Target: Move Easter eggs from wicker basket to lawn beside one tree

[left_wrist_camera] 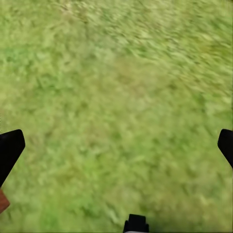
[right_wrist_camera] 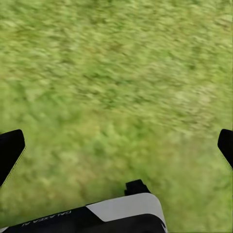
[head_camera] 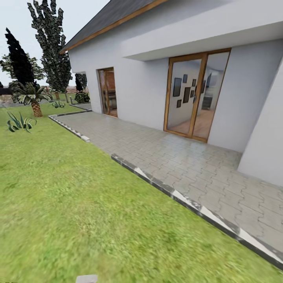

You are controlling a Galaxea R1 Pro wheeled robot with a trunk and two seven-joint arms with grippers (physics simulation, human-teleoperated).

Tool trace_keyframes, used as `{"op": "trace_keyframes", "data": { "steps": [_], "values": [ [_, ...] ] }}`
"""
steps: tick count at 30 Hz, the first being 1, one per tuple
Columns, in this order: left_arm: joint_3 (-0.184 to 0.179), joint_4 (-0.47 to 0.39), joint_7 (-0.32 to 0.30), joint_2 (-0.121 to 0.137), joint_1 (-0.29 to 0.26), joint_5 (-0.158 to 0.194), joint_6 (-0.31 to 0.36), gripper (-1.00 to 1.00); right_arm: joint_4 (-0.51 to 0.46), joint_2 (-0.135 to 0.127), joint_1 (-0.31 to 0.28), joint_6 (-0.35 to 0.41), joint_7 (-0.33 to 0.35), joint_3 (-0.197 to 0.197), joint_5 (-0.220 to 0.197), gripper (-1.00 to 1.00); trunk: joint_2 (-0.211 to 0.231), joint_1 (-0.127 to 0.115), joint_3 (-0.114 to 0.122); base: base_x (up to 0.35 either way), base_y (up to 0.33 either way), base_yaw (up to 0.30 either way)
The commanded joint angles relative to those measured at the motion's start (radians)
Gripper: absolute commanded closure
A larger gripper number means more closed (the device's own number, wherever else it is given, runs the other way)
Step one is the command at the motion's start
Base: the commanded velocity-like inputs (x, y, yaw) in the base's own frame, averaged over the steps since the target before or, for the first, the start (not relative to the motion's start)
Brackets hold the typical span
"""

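Observation:
The lawn (head_camera: 59, 196) spreads bright green across the near and left ground in the head view. Far off at the back left stands a tall tree (head_camera: 51, 43) with a dense mottled grey-green crown. The Easter eggs and the wicker basket are out of view. My left gripper (left_wrist_camera: 116, 150) is open over bare grass (left_wrist_camera: 121, 87), its dark fingertips (left_wrist_camera: 9, 148) far apart. My right gripper (right_wrist_camera: 116, 150) is open too, with only grass (right_wrist_camera: 116, 82) between its fingertips (right_wrist_camera: 9, 145).
A grey paved patio (head_camera: 177, 157) with a stone kerb (head_camera: 169, 190) runs diagonally on the right, before a white house with glass doors (head_camera: 194, 94). At the far left are a black-leaved tree (head_camera: 17, 59), a small palm (head_camera: 33, 98) and a spiky plant (head_camera: 19, 122).

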Motion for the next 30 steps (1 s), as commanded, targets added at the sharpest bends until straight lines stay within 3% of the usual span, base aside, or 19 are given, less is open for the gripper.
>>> {"op": "trace_keyframes", "data": {
  "steps": [1,30],
  "values": [
    [0.000,0.001,0.003,-0.001,-0.001,0.000,-0.004,-1.00,0.000,0.000,-0.001,-0.006,-0.001,0.000,-0.010,-1.00,-0.002,0.001,-0.002,0.314,-0.084,0.244],
    [0.000,0.001,0.003,0.000,-0.001,0.000,-0.004,-1.00,0.000,0.000,0.000,-0.005,-0.001,0.000,-0.010,-1.00,-0.002,0.001,-0.002,0.315,-0.081,0.243]
  ]
}}
